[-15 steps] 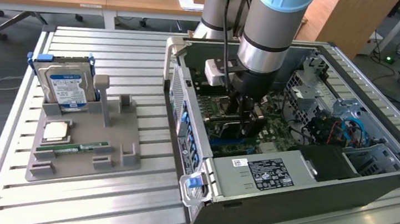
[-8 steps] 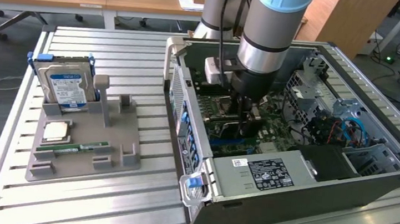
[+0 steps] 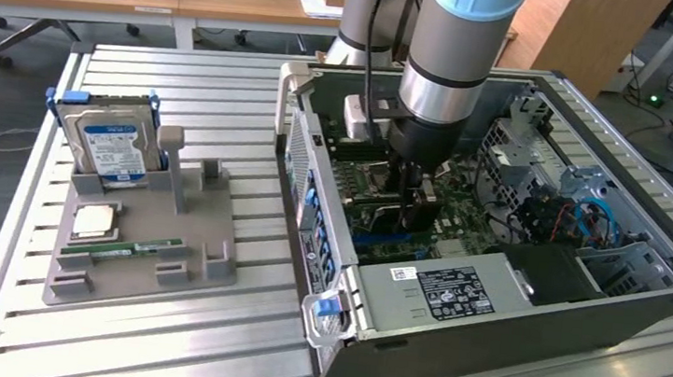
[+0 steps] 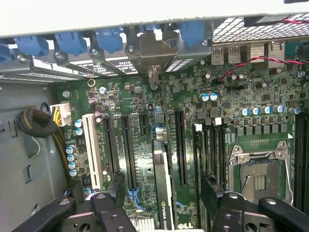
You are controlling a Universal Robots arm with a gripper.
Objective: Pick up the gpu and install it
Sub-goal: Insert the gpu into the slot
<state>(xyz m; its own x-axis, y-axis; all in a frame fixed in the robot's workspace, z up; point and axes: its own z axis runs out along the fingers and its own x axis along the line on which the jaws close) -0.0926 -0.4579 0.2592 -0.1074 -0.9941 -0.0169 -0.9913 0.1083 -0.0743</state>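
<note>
Pincer [image 4: 162,186] spread either side of gpu [image 4: 162,162], seen edge-on, one end cropped.

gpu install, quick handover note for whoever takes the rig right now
Gripper: open, fingers on either side of the gpu, not touching it.
Gpu: stands on edge in a motherboard slot inside the pc case.
Done: the gpu is placed in the slot and let go.
Left: whether it is fully seated cannot be told; the arm is down inside the case.
Hard drive and ram stick sit on the grey holder.
</note>
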